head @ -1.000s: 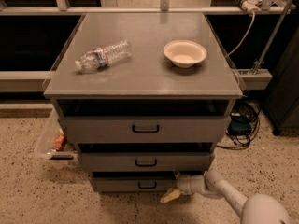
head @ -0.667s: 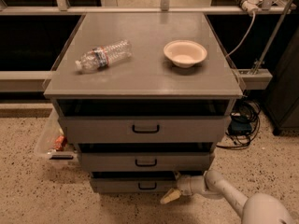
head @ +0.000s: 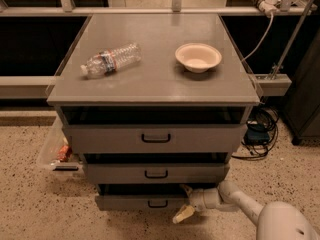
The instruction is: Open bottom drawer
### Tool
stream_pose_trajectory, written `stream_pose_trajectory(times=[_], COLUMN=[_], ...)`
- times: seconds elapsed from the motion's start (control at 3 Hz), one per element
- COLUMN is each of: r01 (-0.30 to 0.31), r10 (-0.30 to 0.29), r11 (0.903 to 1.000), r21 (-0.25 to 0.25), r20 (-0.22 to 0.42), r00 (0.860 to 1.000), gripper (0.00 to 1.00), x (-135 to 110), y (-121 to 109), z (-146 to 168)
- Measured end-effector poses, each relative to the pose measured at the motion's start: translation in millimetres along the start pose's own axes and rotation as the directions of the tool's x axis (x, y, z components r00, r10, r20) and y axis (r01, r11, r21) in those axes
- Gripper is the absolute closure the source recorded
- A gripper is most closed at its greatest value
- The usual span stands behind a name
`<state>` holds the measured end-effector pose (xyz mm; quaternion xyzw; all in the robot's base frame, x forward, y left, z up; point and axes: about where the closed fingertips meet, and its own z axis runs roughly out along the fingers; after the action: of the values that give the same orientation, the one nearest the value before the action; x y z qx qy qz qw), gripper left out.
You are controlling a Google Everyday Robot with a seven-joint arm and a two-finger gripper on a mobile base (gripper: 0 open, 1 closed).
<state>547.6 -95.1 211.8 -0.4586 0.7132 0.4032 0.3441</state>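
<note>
The bottom drawer (head: 140, 202) is the lowest and narrowest grey front of the cabinet, with a small black loop handle (head: 157, 204). A dark gap shows above its front. My gripper (head: 184, 202) is at the right end of this front, reaching in from the lower right on a white arm (head: 240, 204). It is open: one finger (head: 186, 188) stands above the front's top edge and the pale lower finger (head: 182, 215) hangs below its bottom edge. The gripper is to the right of the handle, not on it.
The mid drawer (head: 156, 173) and top drawer (head: 155, 138) sit above. A plastic bottle (head: 111, 60) lies on the cabinet top beside a beige bowl (head: 198, 57). A clear bin (head: 55, 151) stands on the floor at left, and cables (head: 257, 134) lie at right.
</note>
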Motion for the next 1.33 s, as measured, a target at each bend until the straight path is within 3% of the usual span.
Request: stream_pose_trajectory(times=[0.33, 0.67, 1.0, 1.33], r01=[-0.087, -0.087, -0.15, -0.15], r10=[0.084, 0.084, 0.142, 0.142], r11=[0.9934, 0.9934, 0.9823, 0.9823], r21=[-0.075, -0.075, -0.112, -0.112], r20=[-0.044, -0.044, -0.081, -0.081], r00=[0.996, 0.996, 0.987, 0.987], gripper=[0.0, 0.0, 0.0, 0.0], x=[13.8, 9.1, 19.2, 19.2], y=[23.1, 24.4, 39.3, 39.4], z=[-16.4, -18.6, -38.9, -38.8])
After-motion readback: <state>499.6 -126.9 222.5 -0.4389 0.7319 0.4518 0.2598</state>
